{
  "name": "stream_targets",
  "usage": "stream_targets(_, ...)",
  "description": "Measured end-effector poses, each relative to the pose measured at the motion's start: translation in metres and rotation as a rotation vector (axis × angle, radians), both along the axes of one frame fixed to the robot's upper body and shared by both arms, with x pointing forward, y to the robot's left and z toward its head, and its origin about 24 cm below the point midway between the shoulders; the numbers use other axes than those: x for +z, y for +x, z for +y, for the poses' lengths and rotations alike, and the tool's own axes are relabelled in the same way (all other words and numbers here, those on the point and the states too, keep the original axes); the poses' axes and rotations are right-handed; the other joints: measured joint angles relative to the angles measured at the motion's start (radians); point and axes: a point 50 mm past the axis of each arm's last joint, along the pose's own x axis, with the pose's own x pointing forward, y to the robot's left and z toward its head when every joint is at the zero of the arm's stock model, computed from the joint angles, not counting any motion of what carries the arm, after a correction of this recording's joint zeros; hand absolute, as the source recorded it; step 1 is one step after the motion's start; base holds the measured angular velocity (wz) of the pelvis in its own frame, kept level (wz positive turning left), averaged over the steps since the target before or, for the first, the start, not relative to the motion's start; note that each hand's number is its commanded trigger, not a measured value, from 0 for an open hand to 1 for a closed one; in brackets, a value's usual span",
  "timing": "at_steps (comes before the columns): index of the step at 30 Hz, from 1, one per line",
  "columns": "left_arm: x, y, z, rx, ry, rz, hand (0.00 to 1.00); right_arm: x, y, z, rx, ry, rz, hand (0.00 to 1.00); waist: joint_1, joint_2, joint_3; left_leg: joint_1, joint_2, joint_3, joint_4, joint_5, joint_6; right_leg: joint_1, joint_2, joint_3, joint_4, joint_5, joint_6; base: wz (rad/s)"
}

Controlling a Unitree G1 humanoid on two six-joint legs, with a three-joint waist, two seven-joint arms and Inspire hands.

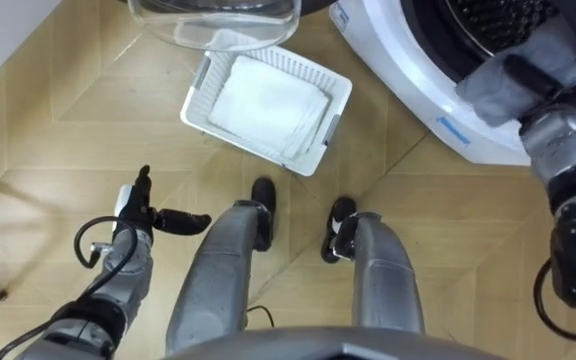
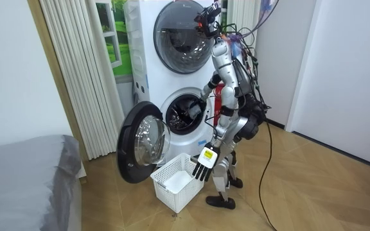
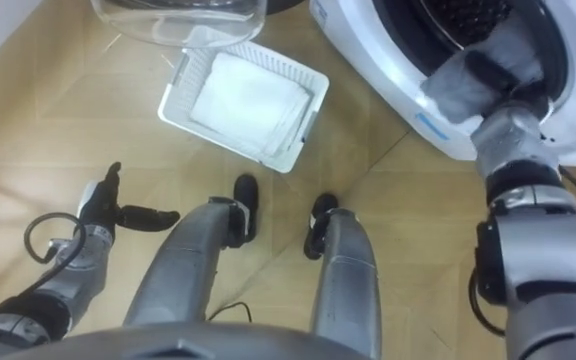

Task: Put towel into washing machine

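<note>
A grey towel [image 1: 483,90] hangs at the rim of the washing machine's open drum [image 1: 488,20], at the upper right. My right hand [image 1: 540,88] is curled round the towel, right at the drum mouth. An empty white basket [image 1: 196,100] stands on the floor in front of me. My left hand [image 1: 140,212] hangs low at the left with straight fingers, holding nothing. In the room view I stand before the lower washer [image 2: 185,115], right arm reaching to its opening, left hand [image 2: 204,168] beside the basket [image 2: 175,186].
The washer's round glass door [image 1: 213,20] stands swung open just beyond the basket. A second machine [image 2: 182,35] is stacked above the lower one. A grey bed [image 2: 24,179] and a curtain [image 2: 76,70] are at the room view's left. Wooden floor lies around my feet.
</note>
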Motion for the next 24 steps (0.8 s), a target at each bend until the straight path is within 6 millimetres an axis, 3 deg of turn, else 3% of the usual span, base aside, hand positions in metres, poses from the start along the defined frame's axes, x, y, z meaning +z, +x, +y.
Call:
stream_targets(2, 0.0, 0.0, 0.0, -0.001, 0.002, -0.002, 0.0, 0.01, 0.006, -0.002, -0.108, 0.188, -0.104, 0.0, -0.005, 0.0, -0.0001, 0.0, -0.003, 0.001, 0.003, 0.0, 0.002, 0.002, -0.002, 0.0, 0.0, -0.001, 0.002, 0.02)
stream_targets(8, -0.001, 0.002, -0.007, -0.011, -0.006, -0.006, 0.0, 0.016, 0.007, -0.005, -0.225, 0.412, -0.235, 0.0, -0.006, 0.0, -0.0002, -0.003, -0.008, 0.001, 0.003, -0.001, 0.004, 0.001, -0.005, -0.001, 0.003, -0.005, 0.009, 0.03)
stream_targets(15, 0.002, 0.008, -0.004, 0.026, -0.014, -0.015, 0.0, 0.017, 0.006, -0.008, -0.292, 0.52, -0.276, 0.0, -0.007, 0.002, -0.0012, -0.01, -0.008, 0.016, 0.013, -0.001, 0.015, 0.001, -0.016, -0.01, 0.018, -0.01, 0.014, 0.06)
stream_targets(24, -0.005, -0.004, 0.004, 0.075, -0.005, 0.04, 0.0, 0.007, -0.001, -0.012, -0.354, 0.569, -0.256, 0.0, -0.006, 0.009, -0.0035, 0.036, -0.008, 0.028, 0.011, -0.004, 0.028, 0.048, -0.026, -0.014, 0.017, -0.017, 0.022, 0.02)
